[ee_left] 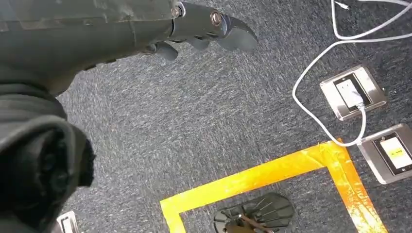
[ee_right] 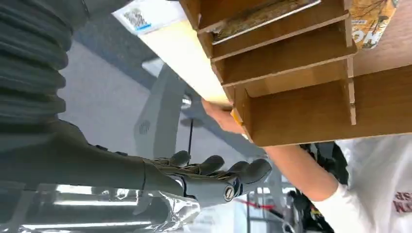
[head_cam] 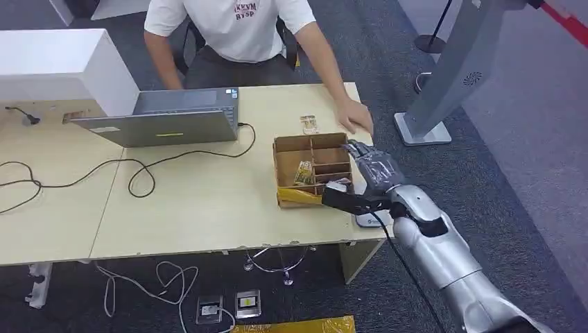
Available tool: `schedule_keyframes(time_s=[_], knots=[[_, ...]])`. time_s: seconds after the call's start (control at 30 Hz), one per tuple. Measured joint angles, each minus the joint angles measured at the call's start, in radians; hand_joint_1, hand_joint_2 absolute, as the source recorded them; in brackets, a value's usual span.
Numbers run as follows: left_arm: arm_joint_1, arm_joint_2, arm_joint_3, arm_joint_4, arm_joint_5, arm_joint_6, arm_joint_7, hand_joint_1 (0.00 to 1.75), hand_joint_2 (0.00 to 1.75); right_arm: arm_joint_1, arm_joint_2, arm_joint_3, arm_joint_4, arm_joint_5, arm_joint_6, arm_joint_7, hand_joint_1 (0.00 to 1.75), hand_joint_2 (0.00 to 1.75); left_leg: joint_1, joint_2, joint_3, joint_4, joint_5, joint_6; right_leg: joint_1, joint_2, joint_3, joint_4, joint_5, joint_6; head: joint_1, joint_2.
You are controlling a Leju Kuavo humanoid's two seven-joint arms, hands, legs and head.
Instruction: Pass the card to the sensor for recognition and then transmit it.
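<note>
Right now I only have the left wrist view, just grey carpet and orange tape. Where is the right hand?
Observer: The right hand is over the table, at the right wall of a brown cardboard box with compartments, and it holds nothing.
Operator: Any card in that box?
Observer: Yes, a yellowish printed card leans in the large left compartment.
Operator: Anyone close by?
Observer: A person in a white shirt sits behind the table. The person's hand rests on the tabletop just beyond the box.
</note>
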Motion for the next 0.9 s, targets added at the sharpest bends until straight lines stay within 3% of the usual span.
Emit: schedule_keyframes(time_s=[0.5, 0.9], knots=[[-0.001, -0.002, 0.0, 0.0, 0.02, 0.002, 0.0, 0.0, 0.0, 0.012, 0.044, 0.033, 0.019, 0.095, -0.076, -0.069, 0.0, 1.75, 0.0, 0.0, -0.001, 0.0, 0.0, 0.0, 0.0, -0.001, 0.0, 0.0, 0.0, 0.0, 0.0, 0.0], [0.0, -0.002, 0.0, 0.0, 0.025, 0.004, 0.0, 0.0, 0.0, 0.001, 0.056, 0.034, 0.052, 0.079, -0.085, -0.068, 0.0, 1.75, 0.0, 0.0, -0.001, 0.0, 0.0, 0.0, 0.0, -0.001, 0.0, 0.0, 0.0, 0.0, 0.0, 0.0]])
